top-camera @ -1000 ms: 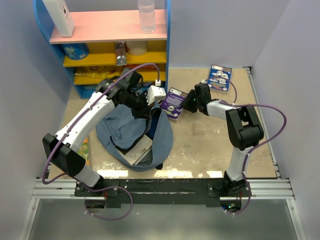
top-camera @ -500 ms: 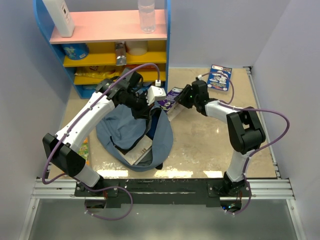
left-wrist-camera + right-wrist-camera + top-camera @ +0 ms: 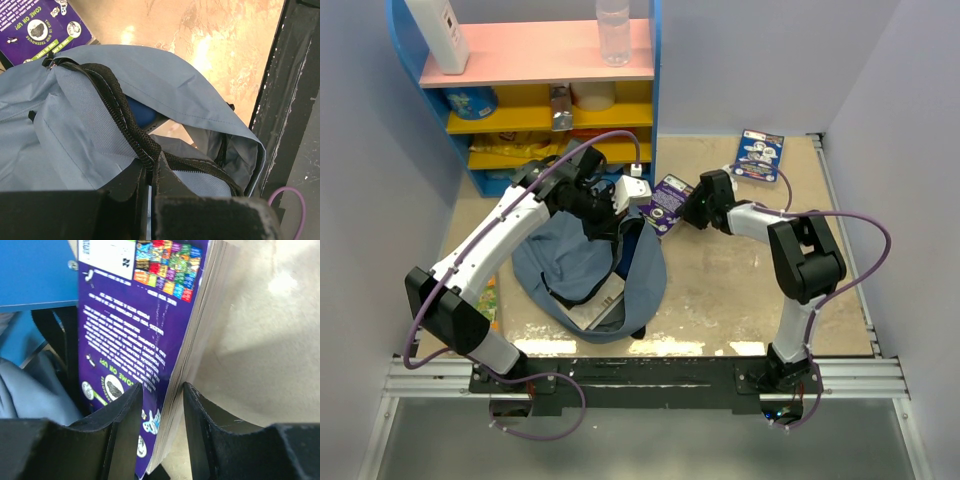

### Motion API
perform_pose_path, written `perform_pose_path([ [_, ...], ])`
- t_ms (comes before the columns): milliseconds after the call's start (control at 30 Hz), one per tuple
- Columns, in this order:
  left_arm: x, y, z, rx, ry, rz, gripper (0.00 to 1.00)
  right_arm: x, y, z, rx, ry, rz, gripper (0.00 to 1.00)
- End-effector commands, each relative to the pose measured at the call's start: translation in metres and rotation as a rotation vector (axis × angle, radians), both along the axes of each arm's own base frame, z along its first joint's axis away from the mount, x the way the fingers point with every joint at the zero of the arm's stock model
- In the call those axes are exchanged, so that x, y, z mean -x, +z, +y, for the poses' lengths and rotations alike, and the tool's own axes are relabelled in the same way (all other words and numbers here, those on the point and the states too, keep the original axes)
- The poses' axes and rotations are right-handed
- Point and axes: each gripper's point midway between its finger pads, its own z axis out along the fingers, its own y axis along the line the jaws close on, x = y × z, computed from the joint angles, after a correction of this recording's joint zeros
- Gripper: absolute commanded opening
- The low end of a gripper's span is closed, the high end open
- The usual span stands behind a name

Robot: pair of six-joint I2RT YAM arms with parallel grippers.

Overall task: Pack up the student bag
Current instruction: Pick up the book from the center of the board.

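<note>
Pinched the black zipper of the student bag in the left gripper at centre frame, held the right gripper part open around the purple book's edge, just right of centre.

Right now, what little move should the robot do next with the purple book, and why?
Probably the right gripper should close on the edge of the thick purple paperback book, to pack it into the soft slate-blue fabric backpack: its fingers are around the book but don't grip it yet, beside the opening, which the left gripper holds up by the black zipper edge.
</note>
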Motion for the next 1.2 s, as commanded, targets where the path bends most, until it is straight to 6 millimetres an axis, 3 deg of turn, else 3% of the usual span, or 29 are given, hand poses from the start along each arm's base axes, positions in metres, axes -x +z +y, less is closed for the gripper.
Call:
perform_pose_path([
  [0, 0.003, 0.012, -0.001, 0.028, -0.019, -0.046, 0.00, -0.002, 0.016, 0.001, -0.028, -0.044, -0.031, 0.41],
  [200, 0.003, 0.013, 0.000, 0.028, -0.017, -0.047, 0.00, -0.007, 0.002, 0.010, -0.068, -0.034, -0.041, 0.36],
  [333, 0.004, 0.013, 0.001, 0.025, -0.017, -0.048, 0.00, -0.016, 0.005, 0.013, -0.096, -0.043, -0.076, 0.33],
  [533, 0.005, 0.010, 0.002, 0.021, -0.017, -0.042, 0.00, -0.027, 0.053, 0.016, -0.133, -0.049, -0.215, 0.34],
  [633, 0.006, 0.008, 0.001, 0.024, -0.019, -0.031, 0.00, -0.030, 0.062, 0.014, -0.103, -0.044, -0.227, 0.37],
  [867, 0.006, 0.006, -0.001, 0.026, -0.022, -0.023, 0.00, -0.030, 0.062, 0.017, -0.109, -0.032, -0.226, 0.39],
  [1000, 0.005, 0.006, 0.000, 0.025, -0.021, -0.030, 0.00, -0.032, 0.079, 0.017, -0.112, -0.035, -0.261, 0.40],
  [1167, 0.004, 0.007, -0.001, 0.029, -0.021, -0.029, 0.00, -0.033, 0.081, 0.017, -0.106, -0.036, -0.267, 0.40],
])
